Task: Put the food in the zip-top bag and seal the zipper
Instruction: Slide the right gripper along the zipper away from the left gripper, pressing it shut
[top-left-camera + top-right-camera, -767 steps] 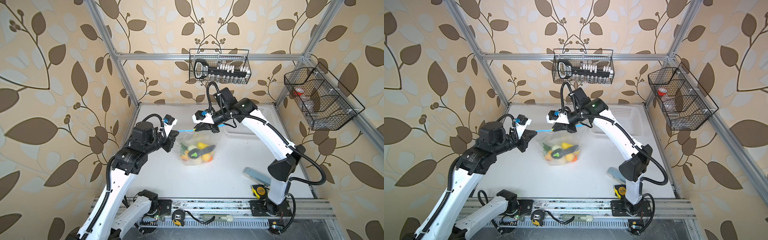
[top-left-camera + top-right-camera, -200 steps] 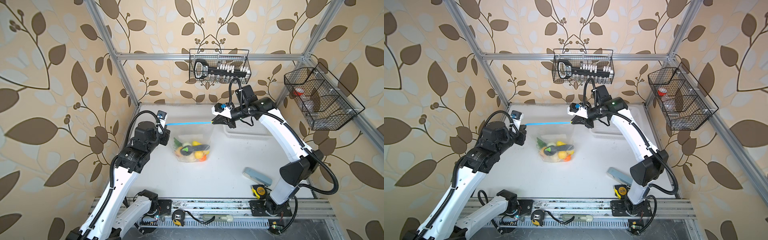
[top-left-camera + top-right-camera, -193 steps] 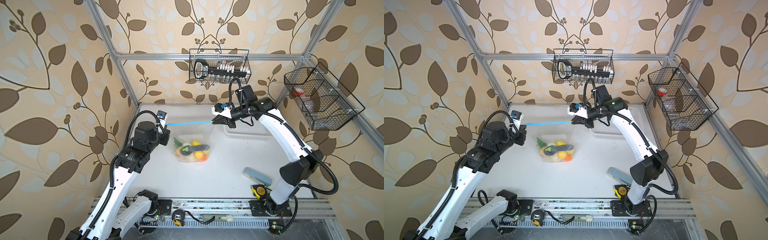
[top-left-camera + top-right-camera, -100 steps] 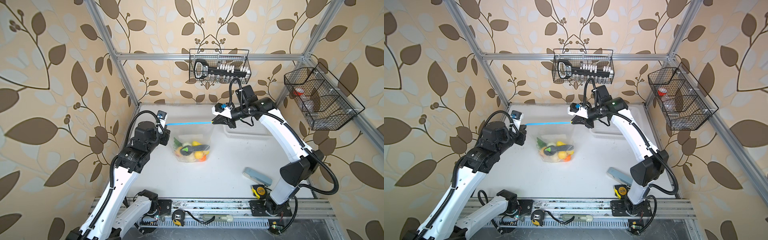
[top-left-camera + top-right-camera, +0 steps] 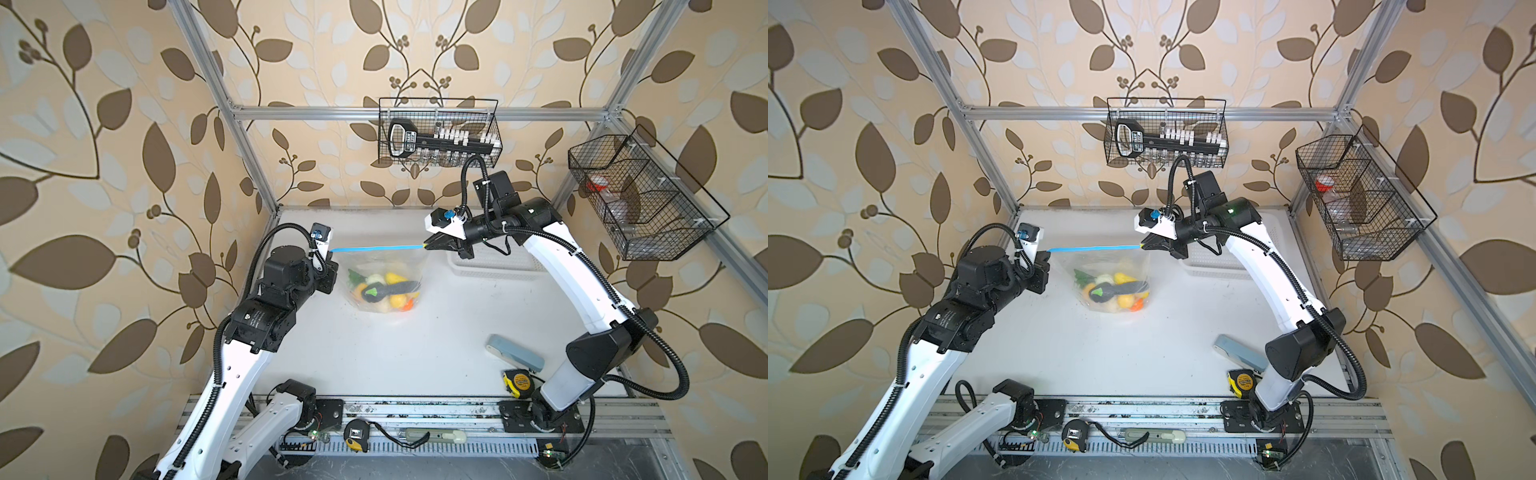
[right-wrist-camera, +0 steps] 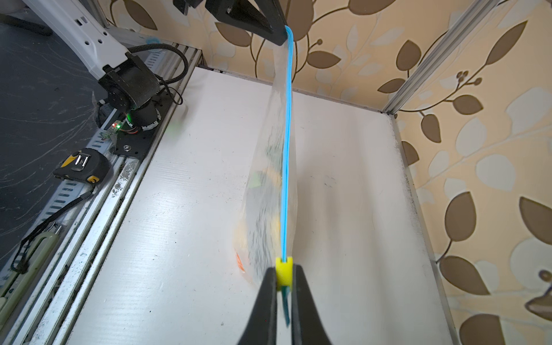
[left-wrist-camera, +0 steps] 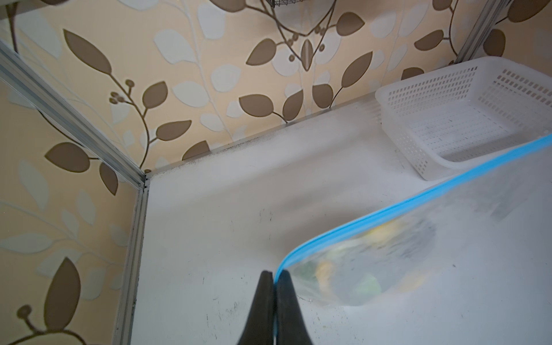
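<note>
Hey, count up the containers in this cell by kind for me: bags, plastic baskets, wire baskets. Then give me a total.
Bag: 1
Plastic basket: 1
Wire baskets: 2
Total: 4

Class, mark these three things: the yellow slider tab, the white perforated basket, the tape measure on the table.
yellow slider tab (image 6: 283,270): right wrist view, its front face.
white perforated basket (image 7: 409,146): left wrist view, its outer wall.
tape measure (image 5: 518,381): a top view, its round yellow face.
</note>
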Available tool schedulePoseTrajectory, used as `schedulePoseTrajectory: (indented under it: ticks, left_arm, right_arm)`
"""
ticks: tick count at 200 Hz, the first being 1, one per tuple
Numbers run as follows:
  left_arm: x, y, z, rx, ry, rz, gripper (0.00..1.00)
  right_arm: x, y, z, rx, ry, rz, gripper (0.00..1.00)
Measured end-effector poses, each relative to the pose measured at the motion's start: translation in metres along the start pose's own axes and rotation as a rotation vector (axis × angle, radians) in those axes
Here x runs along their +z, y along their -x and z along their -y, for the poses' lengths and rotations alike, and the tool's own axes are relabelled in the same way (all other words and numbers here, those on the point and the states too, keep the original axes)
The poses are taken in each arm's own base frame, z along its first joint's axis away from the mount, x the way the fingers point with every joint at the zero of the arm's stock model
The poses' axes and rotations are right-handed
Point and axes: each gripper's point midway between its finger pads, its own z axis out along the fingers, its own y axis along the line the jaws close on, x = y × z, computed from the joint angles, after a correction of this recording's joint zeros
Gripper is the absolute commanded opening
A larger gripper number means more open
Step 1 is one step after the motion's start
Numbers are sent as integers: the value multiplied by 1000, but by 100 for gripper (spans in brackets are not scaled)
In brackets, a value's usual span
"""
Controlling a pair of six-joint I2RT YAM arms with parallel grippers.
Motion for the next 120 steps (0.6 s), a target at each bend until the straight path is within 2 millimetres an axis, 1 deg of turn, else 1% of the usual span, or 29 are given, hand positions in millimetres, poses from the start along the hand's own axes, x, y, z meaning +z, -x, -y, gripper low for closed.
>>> schedulePoseTrajectory:
  ticks: [36, 87, 120]
  left_arm:
    - [-17, 4, 0, -2, -5, 25, 0]
    - [-46, -1, 4, -16, -33, 49, 0]
    - [-68, -7, 7, -29, -51, 72, 0]
  right_arm:
    - [-3, 10, -15, -11, -13, 10, 9]
    - [-4, 20, -50, -18, -21, 21, 8]
    - [-4, 27, -76, -25, -24, 29, 8]
